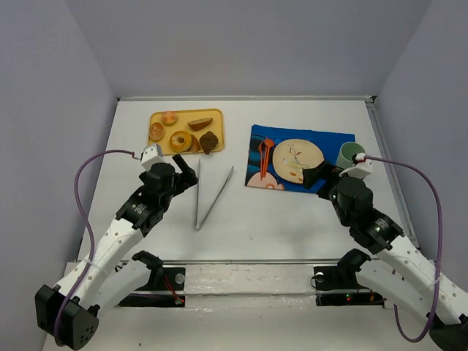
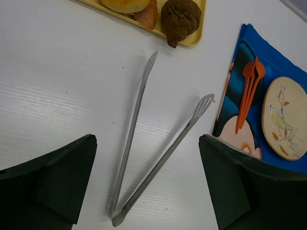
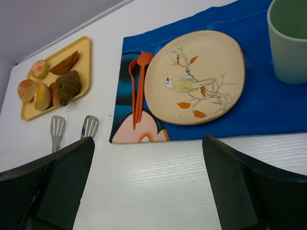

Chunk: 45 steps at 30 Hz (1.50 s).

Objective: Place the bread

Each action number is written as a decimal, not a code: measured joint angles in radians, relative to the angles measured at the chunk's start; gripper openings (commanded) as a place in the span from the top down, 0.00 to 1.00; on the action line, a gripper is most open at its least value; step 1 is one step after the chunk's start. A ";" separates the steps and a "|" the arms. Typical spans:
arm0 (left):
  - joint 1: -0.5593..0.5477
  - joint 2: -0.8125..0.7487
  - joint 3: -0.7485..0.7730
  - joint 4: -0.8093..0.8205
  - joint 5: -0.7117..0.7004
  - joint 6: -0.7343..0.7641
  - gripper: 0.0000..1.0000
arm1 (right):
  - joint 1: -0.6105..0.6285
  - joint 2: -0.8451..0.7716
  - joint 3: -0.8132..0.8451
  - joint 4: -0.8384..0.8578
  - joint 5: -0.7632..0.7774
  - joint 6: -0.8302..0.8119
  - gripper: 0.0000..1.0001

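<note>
Steel tongs [image 2: 135, 122] lie flat on the white surface [image 1: 292, 219] directly below the left pincer [image 2: 146, 139]. Their hinge is nearest the pincer and their two blades splay away from it. That pincer is released, its jaws at full spread with nothing between them, and it straddles the tongs. This looks like the line-up for picking them up as the serving tool.

The bread [image 1: 180, 140] is untouched. Several pieces sit on the yellow tray [image 1: 157, 117] beyond the left pincer, just past the blade tips, and a dark brown piece [image 2: 180, 19] is the closest.

The right pincer [image 3: 147, 140] is also released and carries nothing. It hovers at the near edge of the blue mat [image 3: 268, 105]. A plate [image 3: 225, 57] painted with a bird lies straight ahead of it, with orange cutlery [image 3: 139, 86] to the left of the plate and a green cup [image 3: 290, 43] off to the right. The bare plate is probably where the bread should go, and the right arm seems to be waiting beside it.

Nothing of the task looks done yet. The first need is a firm hold on the tongs near their hinge.
</note>
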 measured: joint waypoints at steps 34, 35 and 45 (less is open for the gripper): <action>-0.235 0.281 -0.149 0.087 0.121 -0.006 0.01 | 0.000 -0.005 -0.011 -0.013 -0.046 -0.048 0.00; -0.235 0.298 -0.149 0.099 0.118 -0.001 0.01 | 0.000 -0.002 -0.011 -0.013 -0.047 -0.049 0.00; -0.236 0.548 -0.059 0.167 0.030 0.064 0.01 | 0.000 0.019 -0.011 -0.013 -0.058 -0.061 0.00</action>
